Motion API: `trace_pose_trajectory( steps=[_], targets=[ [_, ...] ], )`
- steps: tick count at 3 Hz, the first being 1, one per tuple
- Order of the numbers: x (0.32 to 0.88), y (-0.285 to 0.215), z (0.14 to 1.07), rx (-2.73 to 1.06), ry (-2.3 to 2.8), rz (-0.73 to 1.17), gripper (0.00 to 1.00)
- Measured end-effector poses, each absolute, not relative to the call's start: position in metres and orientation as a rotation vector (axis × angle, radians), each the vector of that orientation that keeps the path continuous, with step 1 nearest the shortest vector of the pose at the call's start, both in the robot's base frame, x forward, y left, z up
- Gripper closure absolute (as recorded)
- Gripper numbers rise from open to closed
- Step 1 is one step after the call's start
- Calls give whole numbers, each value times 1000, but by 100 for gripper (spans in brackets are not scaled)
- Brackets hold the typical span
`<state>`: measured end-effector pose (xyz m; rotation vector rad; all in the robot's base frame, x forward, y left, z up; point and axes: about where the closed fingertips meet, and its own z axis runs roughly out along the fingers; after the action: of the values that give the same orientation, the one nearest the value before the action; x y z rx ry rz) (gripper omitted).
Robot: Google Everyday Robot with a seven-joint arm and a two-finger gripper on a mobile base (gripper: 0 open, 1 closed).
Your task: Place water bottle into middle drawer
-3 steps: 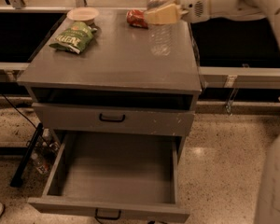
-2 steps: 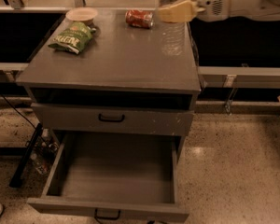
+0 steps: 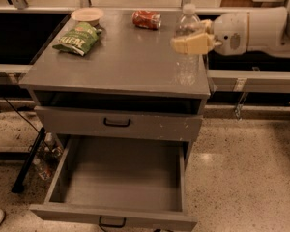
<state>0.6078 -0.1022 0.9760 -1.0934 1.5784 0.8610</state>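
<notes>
The gripper [image 3: 189,43], closed around the bottle [image 3: 186,67], has carried it towards 5 o'clock, nearer the open drawer [image 3: 121,178] but not yet above it.

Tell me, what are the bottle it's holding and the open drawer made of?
The water bottle, clamped in the gripper over the right side of the cabinet top, looks like thin clear plastic: see-through ribbed walls, white cap. The middle drawer, pulled open, seems matte grey painted metal, judging by its thin walls; coated wood is possible.
</notes>
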Motion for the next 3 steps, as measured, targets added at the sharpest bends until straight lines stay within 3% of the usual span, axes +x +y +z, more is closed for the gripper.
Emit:
trace_pose_trajectory(
  steps=[1,3],
  targets=[
    [609,-93,930,-1065,1620,934,100],
    [598,-92,952,-1109,1593,913,100]
  ],
)
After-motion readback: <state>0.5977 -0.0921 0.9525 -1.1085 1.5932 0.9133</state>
